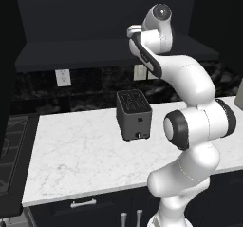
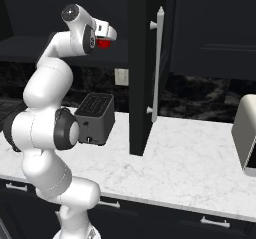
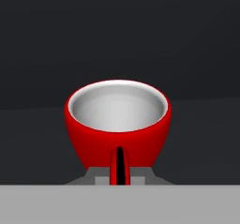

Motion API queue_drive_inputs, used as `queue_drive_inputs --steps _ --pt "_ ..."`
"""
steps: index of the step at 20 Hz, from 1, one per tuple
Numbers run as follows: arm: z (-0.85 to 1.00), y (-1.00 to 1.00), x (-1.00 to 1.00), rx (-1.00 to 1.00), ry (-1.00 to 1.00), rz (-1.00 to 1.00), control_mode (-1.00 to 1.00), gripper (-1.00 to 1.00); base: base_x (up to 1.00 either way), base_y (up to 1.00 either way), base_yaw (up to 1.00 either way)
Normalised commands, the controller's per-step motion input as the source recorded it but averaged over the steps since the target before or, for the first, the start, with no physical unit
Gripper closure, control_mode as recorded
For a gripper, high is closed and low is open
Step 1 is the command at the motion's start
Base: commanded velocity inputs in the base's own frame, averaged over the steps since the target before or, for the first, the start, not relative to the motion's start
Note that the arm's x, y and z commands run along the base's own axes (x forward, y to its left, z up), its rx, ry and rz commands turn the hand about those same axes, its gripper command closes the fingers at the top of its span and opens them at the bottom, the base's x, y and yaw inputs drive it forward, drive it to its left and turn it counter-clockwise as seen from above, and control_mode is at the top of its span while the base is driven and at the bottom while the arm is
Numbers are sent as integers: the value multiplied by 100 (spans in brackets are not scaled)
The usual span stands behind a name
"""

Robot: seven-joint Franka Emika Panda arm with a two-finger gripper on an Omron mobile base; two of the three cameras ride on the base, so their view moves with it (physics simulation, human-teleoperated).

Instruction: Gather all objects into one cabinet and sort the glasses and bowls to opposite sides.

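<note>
A glossy red mug [image 3: 117,124] with a white inside sits right in front of the hand, its handle turned toward the camera. My gripper [image 3: 118,177] is shut on that handle. In the right base view the gripper [image 2: 107,37] holds the red mug [image 2: 103,43] high up, level with the black cabinet's dark shelf [image 2: 30,48] and left of its open door [image 2: 141,83], which has a long pale bar handle [image 2: 157,63]. Dark shelf surface lies behind and under the mug; whether the mug touches it I cannot tell. The beige cup and both bowls are out of view.
A dark toaster [image 1: 134,114] stands on the white marble counter [image 1: 80,159] below the raised arm. A pale appliance [image 2: 246,133] sits at the counter's right end, and a stove [image 1: 12,145] borders it on the left. Black drawers with silver handles [image 1: 83,203] run below.
</note>
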Motion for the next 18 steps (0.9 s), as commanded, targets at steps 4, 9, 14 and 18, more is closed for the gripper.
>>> queue_drive_inputs --steps 4,9,14,18 --pt "0 0 -18 0 0 0 -100 100 0 0 0" --pt "0 0 -88 0 -3 -4 -100 100 0 0 0" --pt "0 0 -96 0 -10 -1 -100 100 0 0 0" --pt "0 0 -100 0 -21 0 -100 100 0 0 0"
